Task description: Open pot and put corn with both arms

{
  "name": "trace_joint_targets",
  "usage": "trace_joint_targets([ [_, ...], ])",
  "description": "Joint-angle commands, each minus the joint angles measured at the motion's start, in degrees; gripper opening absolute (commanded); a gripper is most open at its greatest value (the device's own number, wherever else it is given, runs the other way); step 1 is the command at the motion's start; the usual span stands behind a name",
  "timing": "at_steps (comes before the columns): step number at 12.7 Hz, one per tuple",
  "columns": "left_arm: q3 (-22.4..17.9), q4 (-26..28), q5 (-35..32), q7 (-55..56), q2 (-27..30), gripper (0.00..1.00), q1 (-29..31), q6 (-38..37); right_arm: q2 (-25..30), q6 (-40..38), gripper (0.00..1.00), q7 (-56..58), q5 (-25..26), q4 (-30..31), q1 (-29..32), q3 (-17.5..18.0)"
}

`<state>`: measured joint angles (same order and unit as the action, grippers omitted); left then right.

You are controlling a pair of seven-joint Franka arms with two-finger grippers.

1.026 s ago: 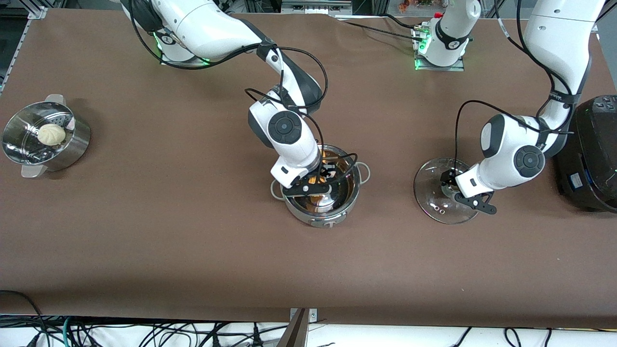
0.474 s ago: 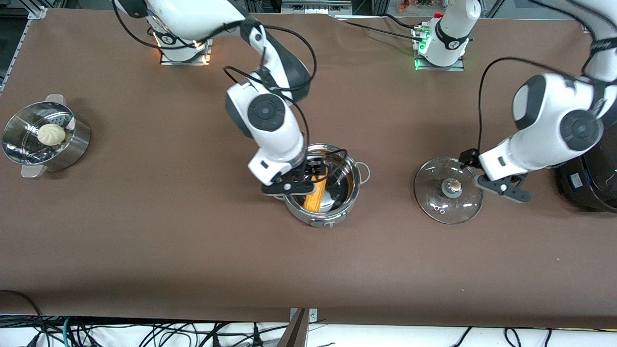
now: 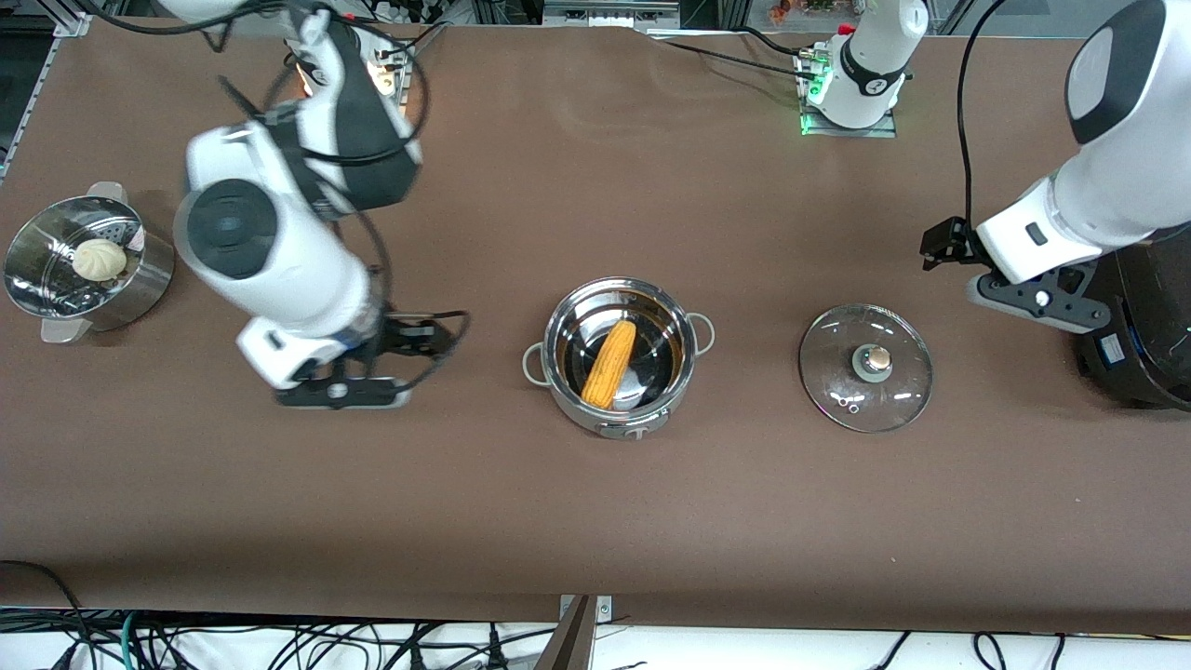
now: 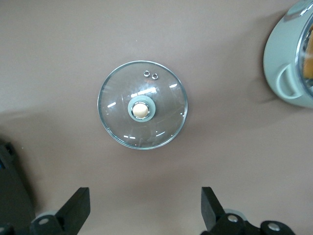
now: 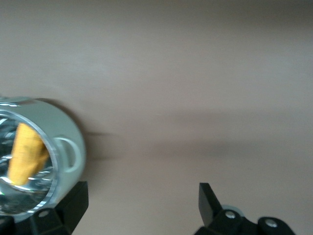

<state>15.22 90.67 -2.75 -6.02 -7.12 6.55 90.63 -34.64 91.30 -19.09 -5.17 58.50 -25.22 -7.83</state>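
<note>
Both arms have lifted away from the shiny steel pot (image 3: 618, 356) mid-table; the orange-yellow corn cob (image 3: 609, 364) lies inside, round glass lid (image 3: 865, 368) beside it on brown tabletop (image 3: 595, 502). The left gripper (image 4: 145, 210) and right gripper (image 5: 142, 208) gape empty.

1. The pot (image 3: 619, 358) stands open at the middle of the table (image 3: 595, 521), the corn (image 3: 609, 364) lying inside it.
2. The glass lid (image 3: 865, 368) lies flat beside the pot, toward the left arm's end.
3. The right hand (image 3: 340, 393), empty, hangs over bare table between the pot and the steamer basket (image 3: 84, 265) with its bun (image 3: 100, 259).
4. The left hand (image 3: 1033, 300), empty, hangs beside the black cooker (image 3: 1140, 326).
</note>
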Motion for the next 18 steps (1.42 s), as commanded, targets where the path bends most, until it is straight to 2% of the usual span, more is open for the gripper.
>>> trace_joint_targets([
  [1, -0.62, -0.93, 0.91, 2.6, 3.5, 1.0, -1.01, -1.51, 2.03, -3.31, 1.0, 1.07, -0.72, 1.36, 3.92, -0.43],
  [3, -3.86, -0.59, 0.99, 2.86, 5.09, 1.0, -3.1, -0.72, 5.0, -3.41, 1.0, 2.9, -0.63, 3.8, 8.06, 0.01],
  [4, -7.88, 1.51, 1.17, 4.86, 6.49, 1.0, -5.82, -0.02, 8.76, -3.23, 1.0, 5.79, -0.55, 7.56, 9.99, 0.36],
  [5, -9.83, 3.88, 1.08, 7.75, 7.89, 1.0, -7.68, 3.73, 11.93, -2.45, 1.0, 8.6, 0.06, 12.12, 11.66, 0.45],
  [7, -10.03, 10.11, 1.6, 12.33, 11.93, 1.0, -7.96, 7.62, 17.65, -2.0, 1.0, 9.86, 0.15, 18.38, 17.28, 2.2],
  [9, -9.94, 12.86, 4.93, 12.62, 13.61, 1.0, -6.82, 8.07, 21.18, -1.57, 1.0, 9.34, 2.08, 21.99, 20.72, 3.35],
  [11, -9.59, 12.43, 5.83, 12.35, 13.97, 1.0, -5.68, 7.72, 23.11, -1.3, 1.0, 9.25, 2.97, 24.37, 21.78, 3.35],
  [14, -9.85, 11.73, 5.48, 12.18, 13.8, 1.0, -5.58, 5.89, 31.62, -0.24, 1.0, 11.78, 1.4, 31.92, 24.69, 3.53],
  [16, -10.03, 10.32, 5.13, 12.26, 13.01, 1.0, -5.5, 4.56, 32.96, -0.34, 1.0, 14.06, 2.52, 32.47, 25.12, 4.05],
  [18, -9.94, 10.05, 5.04, 12.26, 12.92, 1.0, -5.5, 4.47, 33.23, -0.24, 1.0, 23.35, 4.81, 32.47, 26.09, 4.23],
])
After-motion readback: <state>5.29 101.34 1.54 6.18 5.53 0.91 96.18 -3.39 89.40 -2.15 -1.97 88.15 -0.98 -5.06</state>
